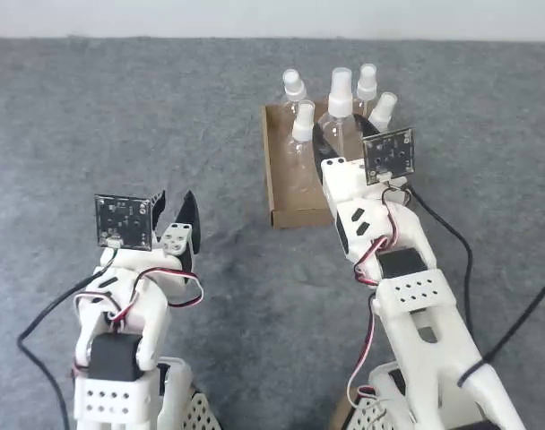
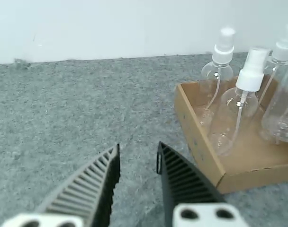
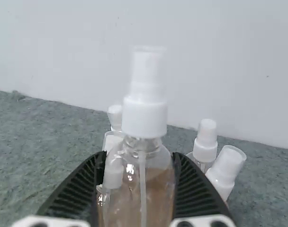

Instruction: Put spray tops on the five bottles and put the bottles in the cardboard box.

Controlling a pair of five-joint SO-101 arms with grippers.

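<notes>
Several clear bottles with white spray tops stand in the shallow cardboard box (image 1: pixel 277 184) at the back of the table. My right gripper (image 1: pixel 342 134) is above the box, shut on one capped bottle (image 1: pixel 341 100). In the right wrist view this bottle (image 3: pixel 141 189) stands upright between the black fingers (image 3: pixel 75 194), and I cannot tell whether it rests on the box floor. Other capped bottles (image 3: pixel 205 140) stand behind it. My left gripper (image 1: pixel 175 199) hovers over the carpet left of the box, open and empty. The left wrist view shows the box (image 2: pixel 205 158) and bottles (image 2: pixel 241 106) off to one side.
Grey carpet (image 1: pixel 120 116) covers the table, with free room left of the box and in front of it. A white wall (image 2: pixel 111 28) runs along the back edge. Cables trail from both arm bases near the front.
</notes>
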